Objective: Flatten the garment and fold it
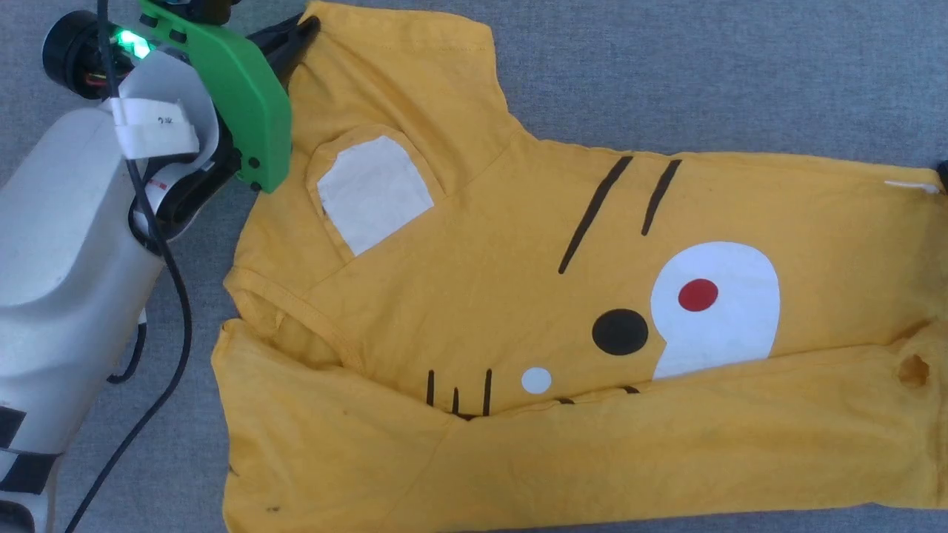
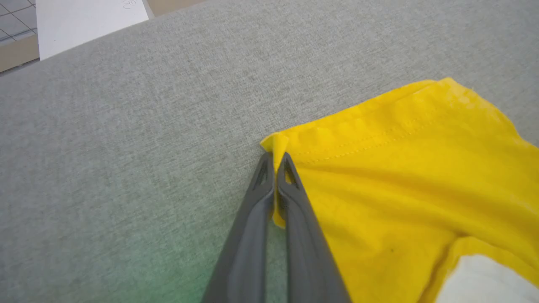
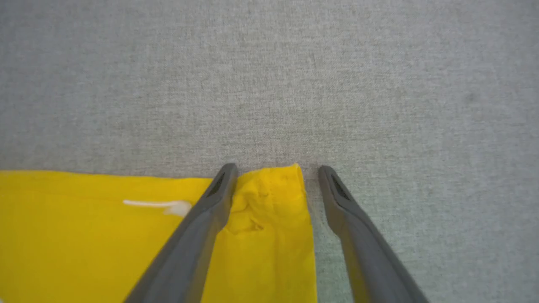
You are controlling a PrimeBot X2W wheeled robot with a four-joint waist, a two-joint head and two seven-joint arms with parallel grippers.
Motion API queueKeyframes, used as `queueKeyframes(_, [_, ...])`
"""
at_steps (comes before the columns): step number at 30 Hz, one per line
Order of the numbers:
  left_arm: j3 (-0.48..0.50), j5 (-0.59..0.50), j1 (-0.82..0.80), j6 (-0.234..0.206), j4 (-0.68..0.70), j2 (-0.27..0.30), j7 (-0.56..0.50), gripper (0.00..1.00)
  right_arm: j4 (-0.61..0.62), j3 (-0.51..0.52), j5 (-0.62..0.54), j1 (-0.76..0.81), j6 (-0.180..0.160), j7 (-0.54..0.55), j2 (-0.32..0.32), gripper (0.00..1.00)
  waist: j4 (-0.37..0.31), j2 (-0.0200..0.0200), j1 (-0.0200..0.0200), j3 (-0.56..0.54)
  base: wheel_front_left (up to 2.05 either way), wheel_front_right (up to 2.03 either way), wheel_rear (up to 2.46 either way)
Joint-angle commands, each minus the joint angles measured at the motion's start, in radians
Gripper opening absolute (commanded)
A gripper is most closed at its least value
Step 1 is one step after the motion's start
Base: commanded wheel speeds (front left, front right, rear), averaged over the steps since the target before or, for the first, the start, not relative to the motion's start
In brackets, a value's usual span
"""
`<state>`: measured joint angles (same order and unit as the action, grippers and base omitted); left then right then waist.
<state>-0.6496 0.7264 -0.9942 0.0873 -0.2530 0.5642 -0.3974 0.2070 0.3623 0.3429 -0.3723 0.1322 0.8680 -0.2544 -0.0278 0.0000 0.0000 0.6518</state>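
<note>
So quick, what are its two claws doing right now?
Left gripper: shut on a sleeve corner of the yellow T-shirt.
Right gripper: open, another corner of it between the fingers, holding nothing.

Beyond the upper edge of the garment [image 1: 518,296] in the head view, the grey tabletop [image 1: 703,74] lay bare, giving open passage along that side to the right of the sleeve. The left arm's pale forearm [image 1: 67,244] and green bracket [image 1: 237,89] crowded the strip left of the shirt, leaving a narrow lane. Past the left gripper [image 2: 276,158], pinched on the sleeve corner, bare tabletop spread wide to an edge where a white sheet [image 2: 84,25] showed, perhaps on the floor beyond. The right gripper [image 3: 276,168] stood spread across the hem corner, with open tabletop ahead and to its outer side
</note>
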Motion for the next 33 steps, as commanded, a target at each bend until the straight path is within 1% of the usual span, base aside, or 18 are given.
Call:
queueKeyframes(1, [0.002, 0.006, 0.003, -0.005, -0.003, -0.001, 0.001, 0.00, -0.012, 0.002, -0.001, 0.015, -0.002, 0.024, 0.018, 0.88, 0.001, 0.0000, 0.0000, 0.006, 0.00, 0.00, 0.00])
queueKeyframes(2, [0.002, 0.007, 0.002, -0.005, -0.002, 0.000, 0.000, 0.00, -0.012, 0.001, -0.002, 0.017, -0.002, 0.034, 0.024, 0.35, 0.001, 0.0000, 0.0000, 0.007, 0.00, 0.00, 0.00])
queueKeyframes(3, [0.002, 0.007, 0.000, -0.006, -0.002, 0.001, -0.001, 0.00, -0.013, 0.010, -0.004, 0.016, -0.002, 0.041, 0.036, 0.00, 0.000, 0.0000, 0.0000, 0.009, 0.00, 0.00, 0.00])
queueKeyframes(5, [0.004, 0.007, -0.005, -0.007, -0.001, 0.001, 0.002, 0.00, -0.007, 0.012, -0.011, 0.010, -0.002, 0.047, 0.047, 0.00, 0.000, 0.0000, 0.0000, 0.011, 0.00, 0.00, 0.00])
queueKeyframes(10, [0.025, 0.014, -0.013, -0.014, 0.005, -0.009, 0.047, 0.00, 0.006, 0.013, -0.029, -0.021, -0.002, -0.001, 0.051, 0.00, -0.001, 0.0000, 0.0000, -0.008, 0.00, 0.00, 0.00])
queueKeyframes(14, [0.058, 0.025, -0.010, -0.022, 0.016, -0.015, 0.110, 0.00, 0.003, 0.012, -0.037, -0.038, -0.002, -0.052, 0.040, 0.00, 0.002, 0.0000, 0.0000, -0.040, 0.00, 0.00, 0.00])
queueKeyframes(18, [0.089, 0.038, 0.022, -0.025, 0.041, -0.005, 0.177, 0.00, -0.002, 0.002, -0.032, -0.032, -0.002, -0.088, 0.033, 0.00, 0.007, 0.0000, 0.0000, -0.080, 0.00, 0.00, 0.00])
queueKeyframes(24, [0.133, 0.063, 0.151, -0.037, 0.143, 0.027, 0.289, 0.00, 0.005, 0.003, -0.008, 0.026, -0.002, -0.132, 0.030, 0.00, 0.024, 0.0000, 0.0000, -0.152, 0.00, 0.00, 0.00])
queueKeyframes(28, [0.158, 0.078, 0.292, -0.063, 0.258, 0.059, 0.361, 0.00, 0.029, 0.015, 0.017, 0.095, -0.002, -0.155, 0.041, 0.00, 0.039, 0.0000, 0.0000, -0.210, 0.00, 0.00, 0.00])
queueKeyframes(33, [0.179, 0.095, 0.467, -0.113, 0.388, 0.083, 0.427, 0.00, 0.056, 0.045, 0.037, 0.191, -0.002, -0.178, 0.069, 0.00, 0.056, 0.0000, 0.0000, -0.274, 0.00, 0.00, 0.00])
